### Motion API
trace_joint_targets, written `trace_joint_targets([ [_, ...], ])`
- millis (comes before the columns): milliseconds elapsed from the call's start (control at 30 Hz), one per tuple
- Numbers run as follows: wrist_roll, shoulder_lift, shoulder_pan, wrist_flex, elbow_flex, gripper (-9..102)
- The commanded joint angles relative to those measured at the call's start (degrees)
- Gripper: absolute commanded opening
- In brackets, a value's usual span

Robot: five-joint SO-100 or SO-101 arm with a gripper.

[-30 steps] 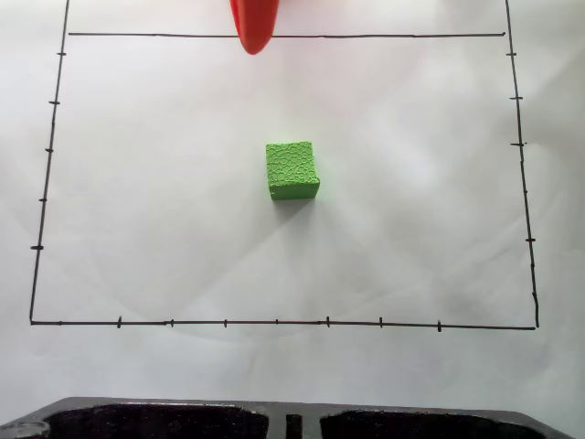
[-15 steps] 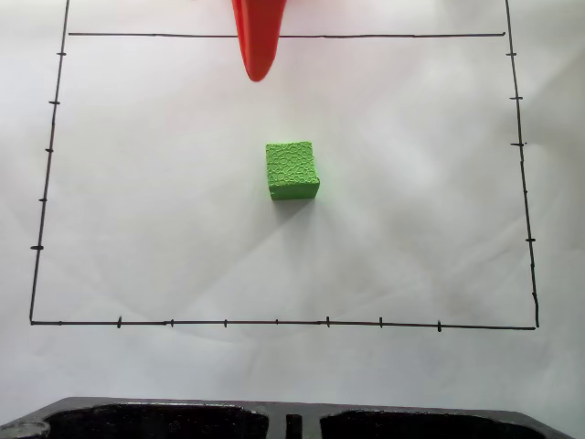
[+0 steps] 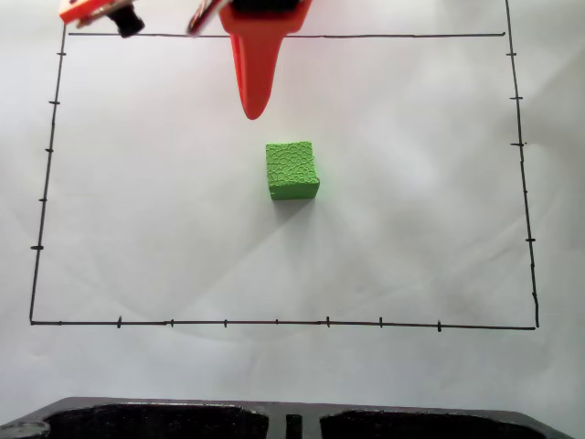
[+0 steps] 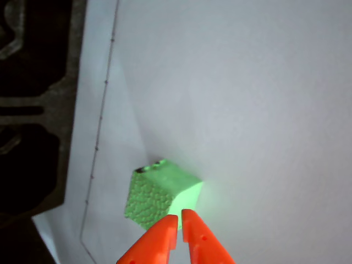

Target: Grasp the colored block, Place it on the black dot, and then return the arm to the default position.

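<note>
Sitting near the middle of the ruled sheet (image 3: pixel 137 210) on the desk, the block (image 3: pixel 292 170) rests flat, untouched. The arm (image 3: pixel 260 18) reaches in from the far edge in the fixed view, its tool (image 4: pixel 179 221) just short of the block, the two orange fingertips (image 4: pixel 168 224) nearly together with a thin slit between them, holding nothing.
</note>
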Motion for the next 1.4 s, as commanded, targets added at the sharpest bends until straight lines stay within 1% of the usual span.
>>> trace_joint_targets([
  [0,1.05,0.97,0.26,0.79,-0.09,0],
  [100,2.11,0.97,0.26,2.29,0.00,0],
  [367,3.25,0.97,0.35,2.37,0.00,0],
  [567,7.03,0.97,2.20,2.55,0.00,0],
  [767,8.35,0.97,2.20,2.99,-0.09,0],
  [1367,9.84,0.97,2.37,3.16,-0.18,0],
])
